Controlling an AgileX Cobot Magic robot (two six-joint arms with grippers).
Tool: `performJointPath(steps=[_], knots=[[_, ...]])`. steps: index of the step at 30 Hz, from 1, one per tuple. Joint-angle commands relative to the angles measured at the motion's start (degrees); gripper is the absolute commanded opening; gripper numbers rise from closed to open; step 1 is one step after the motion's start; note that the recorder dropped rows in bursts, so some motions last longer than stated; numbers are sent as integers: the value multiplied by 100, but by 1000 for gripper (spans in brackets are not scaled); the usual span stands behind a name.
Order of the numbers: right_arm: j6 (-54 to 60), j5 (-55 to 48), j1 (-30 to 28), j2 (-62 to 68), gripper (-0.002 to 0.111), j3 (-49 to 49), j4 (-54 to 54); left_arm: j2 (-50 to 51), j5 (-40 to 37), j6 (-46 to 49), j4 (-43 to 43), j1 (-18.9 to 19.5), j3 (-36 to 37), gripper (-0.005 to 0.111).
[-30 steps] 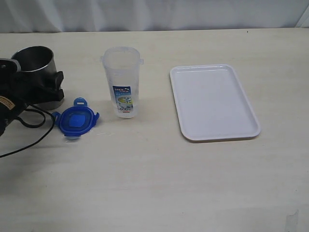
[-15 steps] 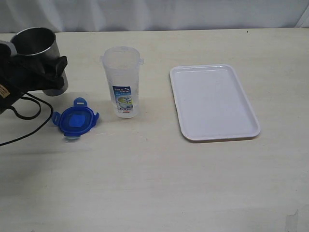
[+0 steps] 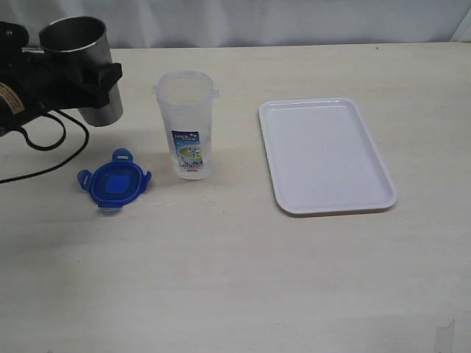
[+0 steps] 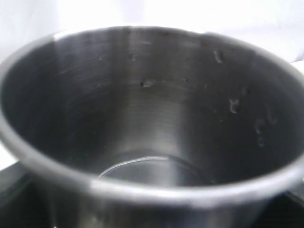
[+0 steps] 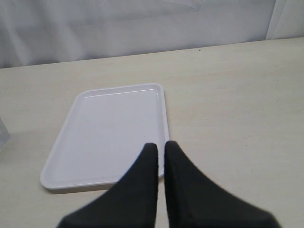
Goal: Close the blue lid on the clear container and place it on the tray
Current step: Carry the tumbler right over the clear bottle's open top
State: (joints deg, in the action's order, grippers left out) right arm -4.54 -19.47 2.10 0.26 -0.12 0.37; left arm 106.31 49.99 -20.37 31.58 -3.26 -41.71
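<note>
The front of the worktop (image 3: 235, 279) is bare. A bit further back, at the left of the picture, the blue lid (image 3: 114, 182) lies flat on the worktop with nothing touching it. Just beside it, a little further back and nearer the middle, the clear container (image 3: 186, 110) stands upright with its top open, so the lid is not on it yet. To the right of the middle lies the white tray (image 3: 324, 154), well apart from the container, and it has nothing on it. In the right wrist view the right jaws are pressed shut with nothing between them, close to one short edge of the tray. Furthest back, in the upper left corner, the left arm (image 3: 26, 73) has its jaws closed around a steel cup (image 3: 81, 48) and holds it up off the worktop. The cup is not part of this job, so I think the real work has not begun. What is left: put the cup away, pick up the lid, snap it onto the container, then set the closed container on the tray.
</note>
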Motion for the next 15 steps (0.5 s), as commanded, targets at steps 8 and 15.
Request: performJointPath(steps=[8, 15], knots=[[-16, -9, -2, -26, 5, 12, 21, -105, 137, -742, 749, -40, -660, 0], [-16, -9, -2, -26, 5, 12, 21, -94, -429, -629, 738, -374, -998, 0]])
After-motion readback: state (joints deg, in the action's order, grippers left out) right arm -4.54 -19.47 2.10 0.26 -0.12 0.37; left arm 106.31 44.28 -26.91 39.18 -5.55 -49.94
